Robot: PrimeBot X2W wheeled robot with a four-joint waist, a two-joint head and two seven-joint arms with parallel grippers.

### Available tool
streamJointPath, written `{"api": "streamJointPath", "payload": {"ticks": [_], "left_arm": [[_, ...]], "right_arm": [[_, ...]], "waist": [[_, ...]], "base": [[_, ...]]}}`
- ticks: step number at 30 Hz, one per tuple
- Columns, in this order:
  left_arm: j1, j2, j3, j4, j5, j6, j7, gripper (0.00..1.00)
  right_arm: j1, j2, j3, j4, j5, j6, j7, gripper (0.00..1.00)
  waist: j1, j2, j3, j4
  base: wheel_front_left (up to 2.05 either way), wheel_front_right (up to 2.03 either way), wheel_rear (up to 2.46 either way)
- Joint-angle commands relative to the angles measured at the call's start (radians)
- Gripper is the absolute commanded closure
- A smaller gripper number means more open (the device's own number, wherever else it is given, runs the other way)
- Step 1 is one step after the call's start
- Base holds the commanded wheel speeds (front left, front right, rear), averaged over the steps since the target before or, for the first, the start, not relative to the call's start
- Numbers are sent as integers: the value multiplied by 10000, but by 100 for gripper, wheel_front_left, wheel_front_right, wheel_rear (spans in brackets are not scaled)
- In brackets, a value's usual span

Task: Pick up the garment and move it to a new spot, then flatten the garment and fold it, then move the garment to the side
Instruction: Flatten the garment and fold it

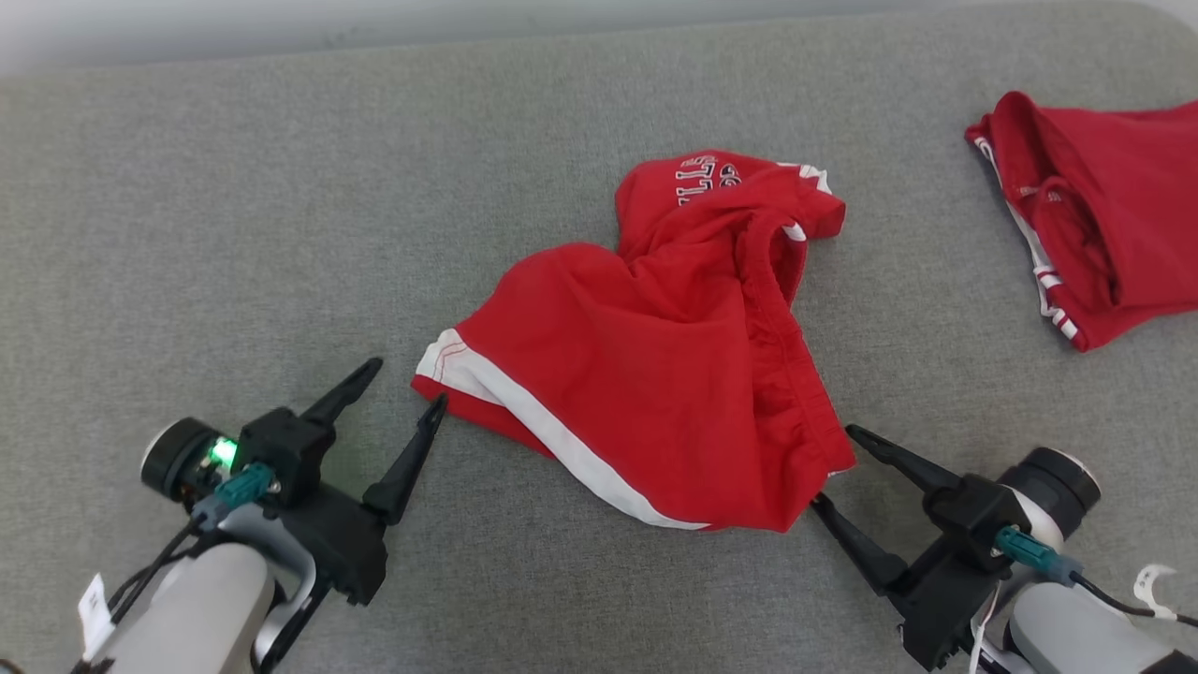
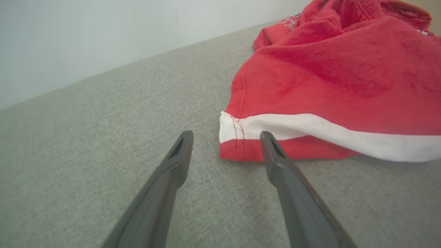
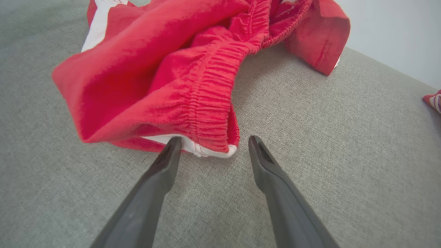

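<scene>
A pair of red shorts with a white stripe, the garment (image 1: pixel 655 346), lies crumpled in the middle of the grey surface. My left gripper (image 1: pixel 408 384) stands open at the shorts' lower left hem corner, and in the left wrist view that gripper (image 2: pixel 225 136) has the white-striped corner (image 2: pixel 241 132) just beyond its tips. My right gripper (image 1: pixel 833 466) is open at the lower right corner. Seen from the right wrist, the gripper (image 3: pixel 212 142) frames the elastic waistband end (image 3: pixel 210 117). Nothing is held.
A second red garment (image 1: pixel 1095 215) lies at the far right edge of the grey fabric surface (image 1: pixel 234 234). A pale wall (image 2: pixel 103 34) runs behind the surface's far edge. Bare fabric stretches to the left and in front.
</scene>
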Motion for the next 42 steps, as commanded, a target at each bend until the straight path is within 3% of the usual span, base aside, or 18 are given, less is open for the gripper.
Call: {"api": "streamJointPath", "payload": {"ticks": [1, 7, 15, 16, 17, 18, 19, 20, 21, 26, 33, 42], "left_arm": [[-234, 67, -106, 112, -90, 21, -4, 0], [-991, 113, -900, 673, -525, 21, -4, 0], [-1447, -121, -1129, 1412, -1181, 21, -4, 0], [-1439, -177, -1284, 1440, -1334, 19, -4, 15], [-1484, -177, -1460, 1402, -1432, 19, -4, 65], [-1484, -177, -1460, 1402, -1432, 19, -4, 65], [-1525, -137, -1626, 1346, -1534, 21, -4, 100], [-1517, -119, -1719, 1315, -1702, 22, -4, 100], [-1489, -116, -1790, 1290, -1859, 22, -4, 100], [-1290, 6, -1717, 994, -2158, 22, -4, 100], [-839, 298, -306, -165, -2433, 22, -4, 100], [-2739, 541, 370, -696, -3060, 22, -4, 100]], "right_arm": [[-180, -112, 230, 5, 133, -30, -2, 0], [-898, -370, 1175, -30, 502, -30, -3, 0], [-1367, -531, 1793, -296, 758, -30, -2, 0], [-1392, -545, 1869, -367, 759, -30, -3, 0], [-1417, -570, 1915, -402, 791, -30, -3, 0], [-1417, -570, 1915, -402, 791, -30, -3, 0], [-1446, -603, 2020, -456, 803, -30, -3, 31], [-1486, -602, 2038, -533, 851, -30, -3, 95], [-1477, -630, 2057, -557, 915, -31, -2, 100], [-1255, -747, 2049, -987, 1000, -31, -3, 100], [-953, -860, 1247, -2086, 1811, -31, -3, 100], [-2405, -1056, 447, -2699, 3550, -31, -5, 100]], "waist": [[-3, -1, 145, -60], [-3, -1, 321, -112], [-3, -1, 459, -213], [-3, -1, 461, -230], [-3, -1, 464, -242], [-3, -1, 464, -242], [-3, -1, 462, -243], [-3, -1, 453, -235], [-3, -1, 427, -217], [-3, -1, 175, -117], [-3, -1, -624, -59], [-3, -1, -570, -40]], "base": [[0, 0, 0], [0, 0, 0], [0, 0, 0], [0, 0, 0], [0, 0, 0], [0, 0, 0], [0, 0, 0], [0, 0, 0], [0, 0, 0], [0, 0, 0], [0, 0, 0], [0, 0, 0]]}}
